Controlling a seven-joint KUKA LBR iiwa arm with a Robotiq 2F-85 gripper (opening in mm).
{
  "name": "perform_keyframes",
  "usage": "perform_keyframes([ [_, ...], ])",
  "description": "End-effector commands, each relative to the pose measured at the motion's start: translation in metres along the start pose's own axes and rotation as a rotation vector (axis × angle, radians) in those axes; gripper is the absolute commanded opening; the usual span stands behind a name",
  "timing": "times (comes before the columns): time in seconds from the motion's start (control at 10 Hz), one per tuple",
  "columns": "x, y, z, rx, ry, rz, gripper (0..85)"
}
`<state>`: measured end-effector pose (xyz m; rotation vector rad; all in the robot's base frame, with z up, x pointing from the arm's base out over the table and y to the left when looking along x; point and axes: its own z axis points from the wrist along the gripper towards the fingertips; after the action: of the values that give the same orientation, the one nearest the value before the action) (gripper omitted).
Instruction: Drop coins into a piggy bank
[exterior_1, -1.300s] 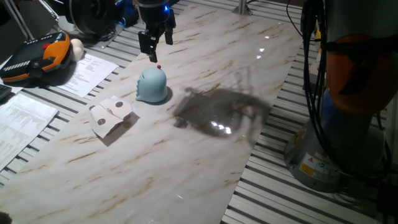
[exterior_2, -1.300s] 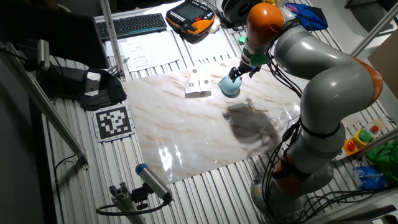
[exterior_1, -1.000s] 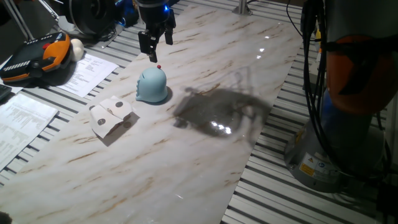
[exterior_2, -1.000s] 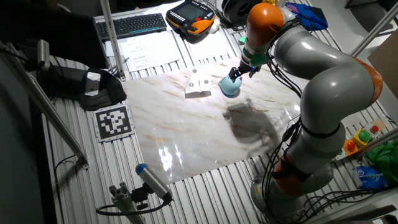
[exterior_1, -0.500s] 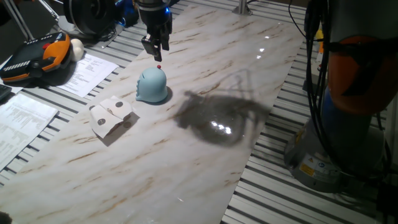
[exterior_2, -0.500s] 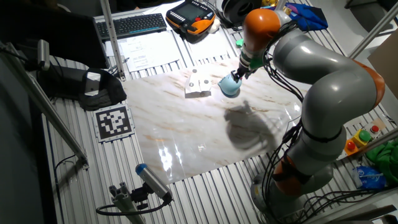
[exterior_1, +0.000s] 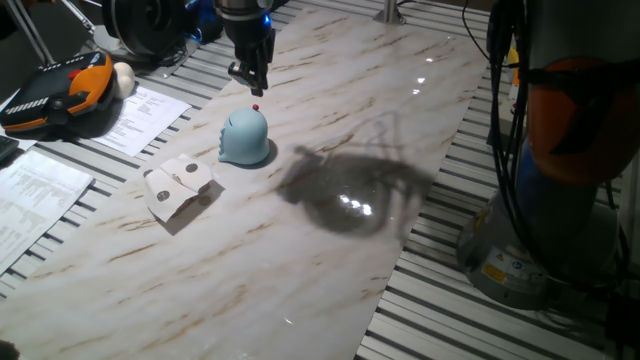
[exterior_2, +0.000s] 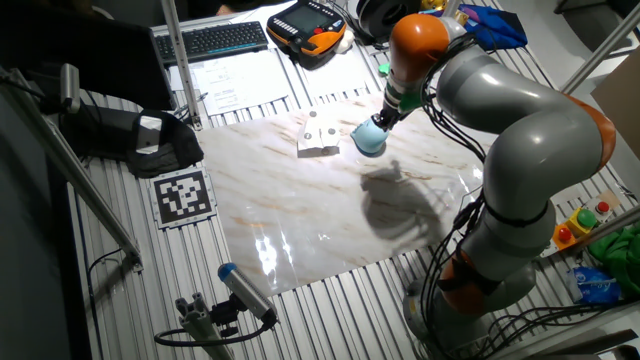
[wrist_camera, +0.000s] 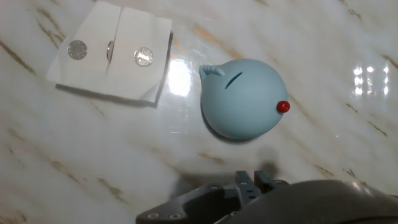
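Note:
The light blue piggy bank stands on the marble table, with its red knob on top. It also shows in the other fixed view. In the hand view the piggy bank shows a thin slot on its upper left. My gripper hangs just above and slightly behind the knob. In the hand view its fingertips stand close together at the bottom edge, and no coin shows between them. Two coins lie flat in the off-white block; a third stands on edge in its fold.
The off-white block lies left of the piggy bank. Papers and an orange-black pendant lie beyond the table's left edge. The arm's base stands on the right. A keyboard sits at the back.
My gripper has closed its fingers above the piggy bank and shifted slightly towards it. The piggy bank and the block have not moved.

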<state>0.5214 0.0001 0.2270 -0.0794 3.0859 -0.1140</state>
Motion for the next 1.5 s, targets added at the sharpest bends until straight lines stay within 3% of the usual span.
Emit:
perform_keyframes([
  [0.0, -0.001, 0.0, 0.001, 0.001, -0.001, 0.003, 0.0],
  [0.4, -0.002, 0.013, 0.007, -0.007, 0.006, 0.031, 0.0],
  [0.7, -0.003, 0.027, 0.021, 0.004, -0.017, 0.058, 0.0],
  [1.1, 0.008, 0.06, 0.034, 0.012, -0.021, 0.099, 0.0],
  [1.4, 0.014, 0.073, 0.04, 0.013, -0.022, 0.125, 0.0],
])
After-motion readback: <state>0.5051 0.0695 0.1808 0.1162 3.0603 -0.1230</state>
